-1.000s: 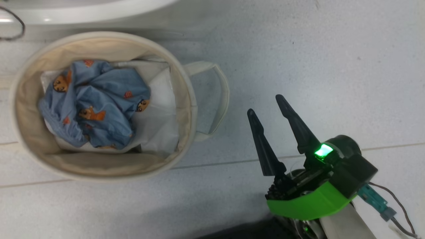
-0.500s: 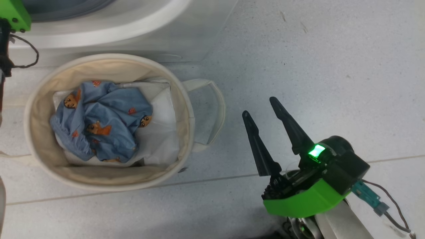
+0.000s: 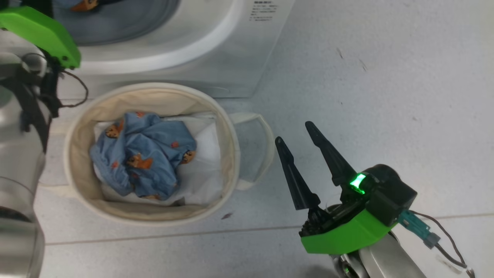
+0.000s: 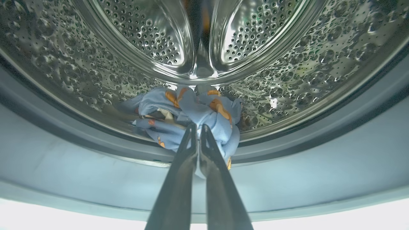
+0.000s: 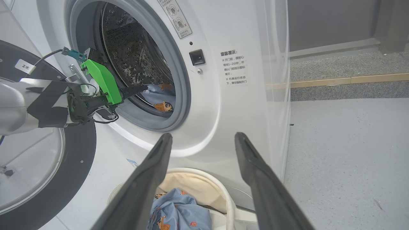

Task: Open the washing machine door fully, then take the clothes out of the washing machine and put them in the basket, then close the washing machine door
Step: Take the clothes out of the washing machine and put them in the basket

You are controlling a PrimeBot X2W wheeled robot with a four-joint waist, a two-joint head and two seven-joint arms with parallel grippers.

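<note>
Nearest me, the right gripper (image 3: 293,131) hangs over the pale tiled floor (image 3: 386,77), to the right of the basket (image 3: 154,101) and apart from it. Its two dark fingers are spread at a moderate gap with nothing between them, and a green light glows on its body. The cream basket sits on the floor just in front of the washing machine (image 5: 223,105). One crumpled blue bear-print garment (image 3: 142,162) lies inside it on a white sheet (image 3: 204,162). Beyond that, the washing machine door (image 5: 78,159) stands swung wide open on the machine's left. The left arm reaches through the opening, past the grey seal. Just inside the left gripper (image 4: 198,127) has its fingers pressed together on a second garment (image 4: 211,115), which lies bunched at the bottom of the steel drum (image 4: 287,80) near its front lip.
</note>
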